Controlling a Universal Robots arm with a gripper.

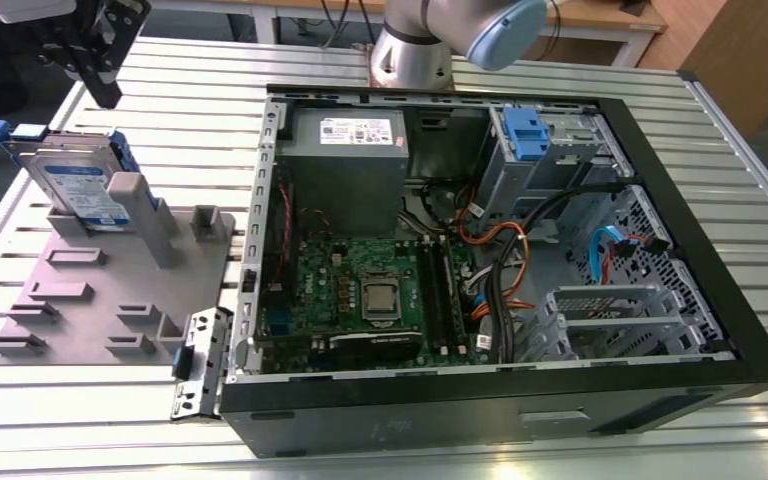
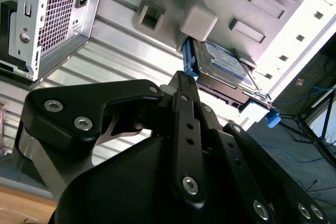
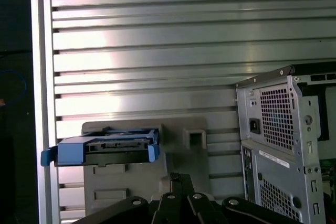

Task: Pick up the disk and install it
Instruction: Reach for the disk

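The disk [image 1: 84, 185] is a silver drive with a white-and-blue label in blue rails. It stands on edge in the grey holder plate [image 1: 91, 290] at the exterior view's left. Both wrist views show it too: the disk [image 2: 223, 64] lies just beyond the fingertips, and the disk [image 3: 107, 148] shows its blue end face. My gripper [image 1: 104, 95] hangs above and behind the drive, apart from it. Its black fingers meet with nothing between them, as the gripper [image 2: 181, 77] and the gripper [image 3: 176, 178] show.
An open computer case [image 1: 491, 260] lies on the slatted metal table [image 1: 197, 90] beside the holder. A blue bracket [image 1: 524, 135] sits in its drive bay, with cables [image 1: 518, 260] and the mainboard [image 1: 371, 290] below. The arm's base [image 1: 411, 50] stands behind the case.
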